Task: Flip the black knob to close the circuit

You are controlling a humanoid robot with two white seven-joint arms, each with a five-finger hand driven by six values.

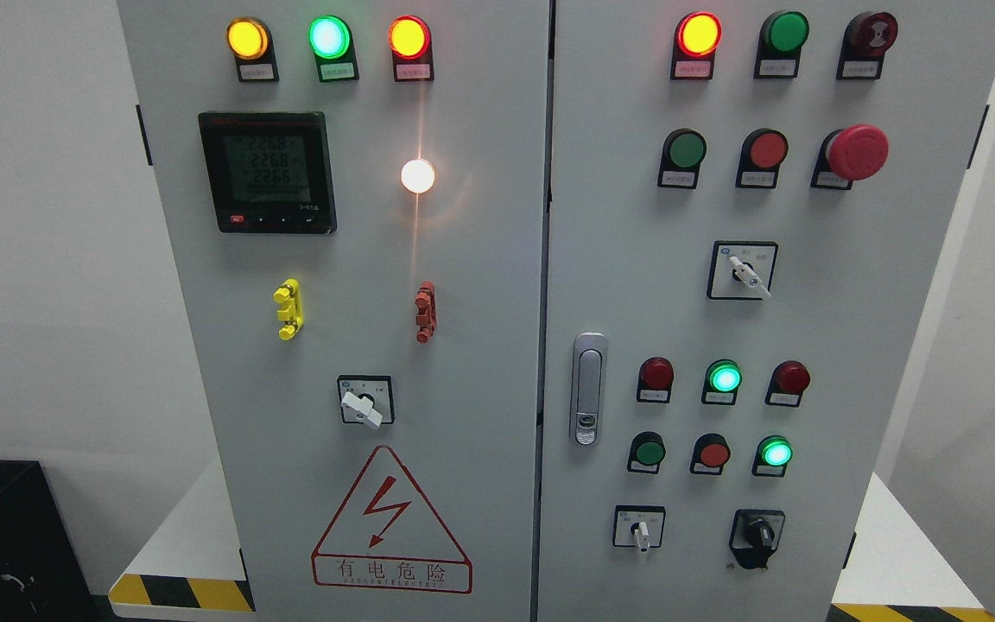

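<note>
Black knob [757, 536]: a dark rotary switch on a black plate, its grip pointing roughly straight down, at the lower right of the right door [852, 345] of the grey cabinet.
Neighbours: a white-handled selector [640, 531] sits just left of it in the same row; a lit green lamp [776, 453] stands directly above.
Hands: neither hand shows in the head view, so how far the fingers are open cannot be told, nor how the knob lies relative to them.
Right door, other fittings: a red mushroom button [856, 152] near the top, a metal door latch [587, 389] at its left edge.
Left door [480, 302]: a digital meter [266, 171], 3 lit lamps along the top, a red-outlined warning triangle [391, 523] below.
</note>
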